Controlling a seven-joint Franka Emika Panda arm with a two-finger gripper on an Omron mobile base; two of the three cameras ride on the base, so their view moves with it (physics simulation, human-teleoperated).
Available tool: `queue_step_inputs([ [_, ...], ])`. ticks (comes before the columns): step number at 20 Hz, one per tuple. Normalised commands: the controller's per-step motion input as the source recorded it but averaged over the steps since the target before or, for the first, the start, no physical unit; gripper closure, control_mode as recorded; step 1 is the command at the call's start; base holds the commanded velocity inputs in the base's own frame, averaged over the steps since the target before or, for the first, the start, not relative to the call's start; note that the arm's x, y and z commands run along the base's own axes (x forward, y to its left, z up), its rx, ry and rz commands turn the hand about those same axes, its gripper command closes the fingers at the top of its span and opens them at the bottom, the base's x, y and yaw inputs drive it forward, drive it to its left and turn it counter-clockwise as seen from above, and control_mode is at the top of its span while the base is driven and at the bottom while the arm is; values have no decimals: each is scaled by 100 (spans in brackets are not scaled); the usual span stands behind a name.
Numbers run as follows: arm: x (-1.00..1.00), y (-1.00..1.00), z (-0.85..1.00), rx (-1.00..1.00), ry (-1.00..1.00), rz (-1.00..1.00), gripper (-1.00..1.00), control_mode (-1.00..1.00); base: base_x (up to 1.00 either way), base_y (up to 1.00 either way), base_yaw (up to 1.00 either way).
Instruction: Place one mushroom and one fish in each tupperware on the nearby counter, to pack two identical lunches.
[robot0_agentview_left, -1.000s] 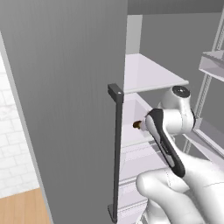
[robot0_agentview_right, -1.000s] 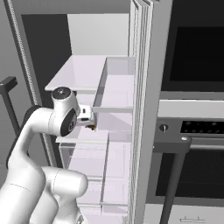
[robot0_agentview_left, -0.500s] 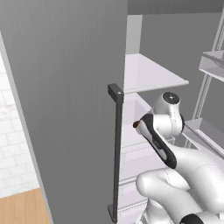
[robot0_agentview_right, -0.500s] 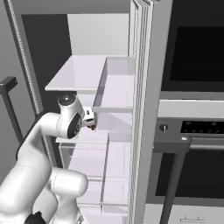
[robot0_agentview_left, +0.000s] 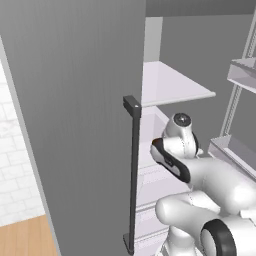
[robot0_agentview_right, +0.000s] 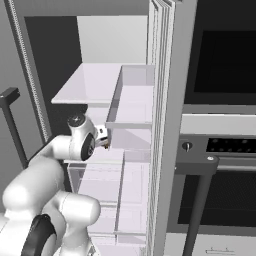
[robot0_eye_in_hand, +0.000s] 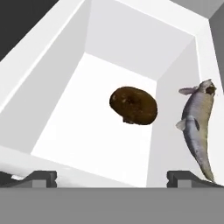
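The gripper stands fully open and empty above a white fridge drawer. Its two dark fingertips rise wide apart at the bottom of the hand view, and nothing lies between them.

Inside the drawer, a brown mushroom rests on the floor, nearer the far wall than the near rim and just beside the right wall. A grey fish lies lengthwise on the clear shelf, over the right wall, its head toward the far right corner and its tail toward the near right corner. The two items lie near each other but apart. The fish lies flat on the shelf, and the mushroom sits clear of the walls on three sides.

In the base views the arm reaches into the open fridge below the glass shelf, beside the door handle. The hand points into the drawer region.

The wide opening suits a descent onto an item. The step in hand is judged to be the approach for a first pick. The tupperwares and the counter are not seen from this position, so the packing is judged not yet begun.
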Motion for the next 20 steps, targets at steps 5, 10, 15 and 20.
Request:
queue_step_inputs([
  [5, 35, 0, 0, 0, 2, 5, -100, -100, 0, 0, 0],
  [10, 51, 0, -5, 0, 5, 2, -100, -100, 0, 0, 0],
  [15, 51, 0, -27, 0, 5, 6, -100, -100, 0, 0, 0],
  [20, 37, 0, -37, 0, 0, 6, -100, -100, 0, 0, 0],
])
